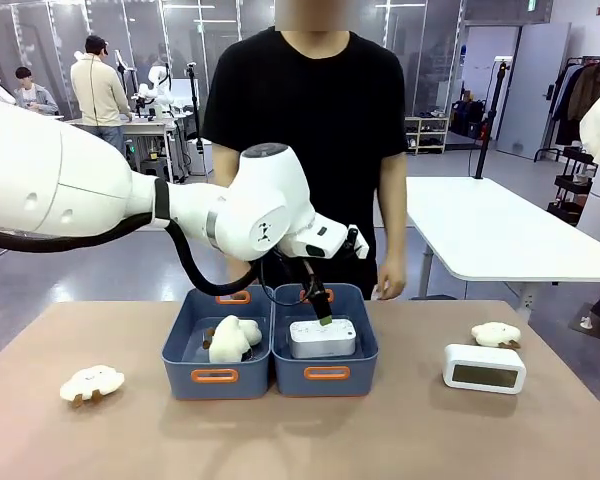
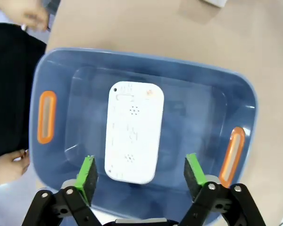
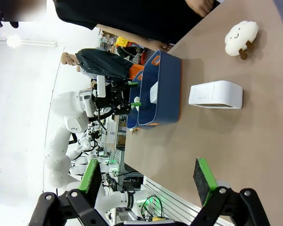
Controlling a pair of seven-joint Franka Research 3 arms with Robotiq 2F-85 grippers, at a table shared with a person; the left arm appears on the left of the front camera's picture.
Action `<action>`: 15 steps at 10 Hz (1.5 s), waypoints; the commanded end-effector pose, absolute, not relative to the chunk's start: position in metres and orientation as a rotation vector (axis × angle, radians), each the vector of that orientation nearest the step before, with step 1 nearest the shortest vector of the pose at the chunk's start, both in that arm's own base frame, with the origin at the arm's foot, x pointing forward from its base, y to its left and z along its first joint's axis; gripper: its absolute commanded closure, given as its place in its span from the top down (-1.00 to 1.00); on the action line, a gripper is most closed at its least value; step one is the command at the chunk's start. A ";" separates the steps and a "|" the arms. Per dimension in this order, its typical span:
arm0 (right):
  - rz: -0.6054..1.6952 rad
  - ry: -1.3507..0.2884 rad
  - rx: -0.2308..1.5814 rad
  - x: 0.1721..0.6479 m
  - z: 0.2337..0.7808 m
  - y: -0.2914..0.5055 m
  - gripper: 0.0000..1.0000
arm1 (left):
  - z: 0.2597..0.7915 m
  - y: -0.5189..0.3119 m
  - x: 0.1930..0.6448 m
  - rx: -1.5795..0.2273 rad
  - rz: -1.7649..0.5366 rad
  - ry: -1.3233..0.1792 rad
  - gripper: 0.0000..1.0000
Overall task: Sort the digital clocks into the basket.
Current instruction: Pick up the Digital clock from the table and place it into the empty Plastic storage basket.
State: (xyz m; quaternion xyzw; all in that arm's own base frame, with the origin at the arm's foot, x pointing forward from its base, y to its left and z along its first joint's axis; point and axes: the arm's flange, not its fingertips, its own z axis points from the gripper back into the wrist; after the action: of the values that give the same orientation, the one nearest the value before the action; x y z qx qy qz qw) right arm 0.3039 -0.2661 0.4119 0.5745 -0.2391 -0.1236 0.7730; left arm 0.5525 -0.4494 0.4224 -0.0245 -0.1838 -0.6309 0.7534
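Left gripper point(image 2: 140, 164) over the basket point(image 2: 52, 70), jaws wide apart and empty
One digital clock point(image 2: 134, 132) lies in the basket, the other clock point(image 1: 484, 368) to its right; right gripper point(image 3: 146, 176) spread open, empty

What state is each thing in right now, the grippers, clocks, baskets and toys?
Left gripper: open, above the right basket.
Right gripper: open, holding nothing.
First clock: lying in right basket, ungripped.
Second clock: on the table, not binned.
Left basket: holds two plush toys.
Other plush toys: two, loose on table.
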 end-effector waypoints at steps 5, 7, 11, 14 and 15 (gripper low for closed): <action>-0.258 -0.530 1.252 0.304 0.414 -0.266 1.00 | 0.471 -0.256 0.513 -0.339 -0.921 -0.503 1.00; -0.258 -0.530 1.252 0.304 0.414 -0.266 1.00 | 0.464 -0.188 0.496 -0.451 -0.766 -0.473 1.00; -0.258 -0.530 1.252 0.304 0.414 -0.266 1.00 | 0.449 0.060 0.440 -0.565 -0.025 -0.597 1.00; -0.258 -0.530 1.252 0.304 0.414 -0.266 1.00 | 0.440 0.191 0.403 -0.647 0.142 -0.607 1.00; -0.258 -0.530 1.252 0.304 0.414 -0.266 1.00 | 0.439 0.220 0.389 -0.680 0.158 -0.576 1.00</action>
State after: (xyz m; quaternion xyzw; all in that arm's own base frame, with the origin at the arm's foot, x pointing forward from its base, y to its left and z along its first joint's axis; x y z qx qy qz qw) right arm 0.3032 -0.2665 0.4122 0.5748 -0.2395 -0.1237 0.7726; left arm 0.3798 0.2131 0.4324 -0.3020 -0.2925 0.0953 0.9023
